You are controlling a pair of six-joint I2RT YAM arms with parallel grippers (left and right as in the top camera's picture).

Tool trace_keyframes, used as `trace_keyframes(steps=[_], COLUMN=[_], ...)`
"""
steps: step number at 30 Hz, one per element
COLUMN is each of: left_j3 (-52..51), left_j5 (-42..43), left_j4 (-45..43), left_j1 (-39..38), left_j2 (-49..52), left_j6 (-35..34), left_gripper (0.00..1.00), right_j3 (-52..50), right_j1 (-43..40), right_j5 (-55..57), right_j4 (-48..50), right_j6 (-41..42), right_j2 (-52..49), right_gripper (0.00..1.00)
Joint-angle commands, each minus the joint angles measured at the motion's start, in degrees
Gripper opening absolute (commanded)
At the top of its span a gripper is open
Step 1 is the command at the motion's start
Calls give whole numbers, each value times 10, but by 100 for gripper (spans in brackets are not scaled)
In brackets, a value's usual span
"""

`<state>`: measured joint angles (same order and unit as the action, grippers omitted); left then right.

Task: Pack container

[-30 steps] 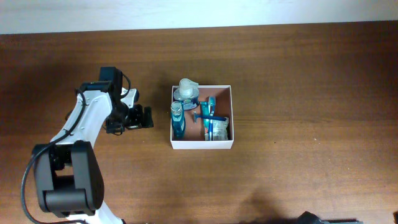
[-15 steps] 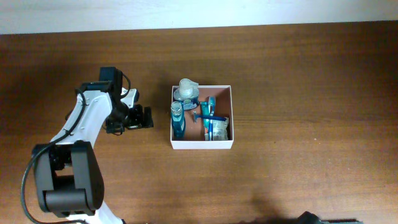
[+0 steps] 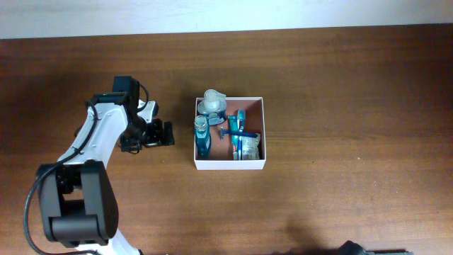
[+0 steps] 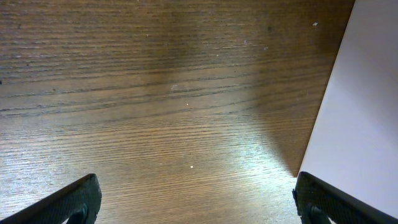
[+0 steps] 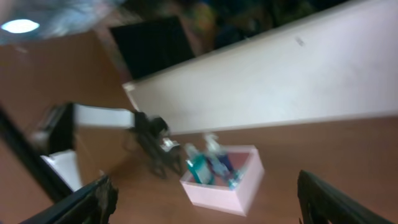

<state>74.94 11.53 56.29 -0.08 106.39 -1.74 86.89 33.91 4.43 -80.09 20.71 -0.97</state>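
One narrow gap: left pincer [image 3: 170, 133], container [image 3: 230, 165]

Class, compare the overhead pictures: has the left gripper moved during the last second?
No. The left gripper sits equally far from the container as before.

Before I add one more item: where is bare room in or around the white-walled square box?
Inside the white-walled container, bare reddish floor shows along the right wall, beside the blue razor; the left side is crowded with a blue bottle and clear spray bottle. The brown wooden table right of it is bare.
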Motion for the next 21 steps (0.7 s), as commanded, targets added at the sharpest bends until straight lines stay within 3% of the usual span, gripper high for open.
trace_keyframes(steps=[1, 10, 14, 21], left_j3=[-2, -2, -2, -2], left_j5=[0, 0, 0, 0], left_j4=[0, 0, 0, 0], left_j1=[2, 2, 2, 2], left_j2=[-2, -2, -2, -2], left_j6=[-1, -2, -2, -2], left_gripper=[99, 99, 100, 99], right_j3=[-15, -162, -301, -489], right_j1=[2, 2, 2, 2], right_j5=[-56, -69, -78, -83], right_j4=[37, 156, 256, 455], right_j6=[-26, -23, 27, 22], right_j2=[7, 7, 6, 6], right_gripper=[89, 98, 98, 98])
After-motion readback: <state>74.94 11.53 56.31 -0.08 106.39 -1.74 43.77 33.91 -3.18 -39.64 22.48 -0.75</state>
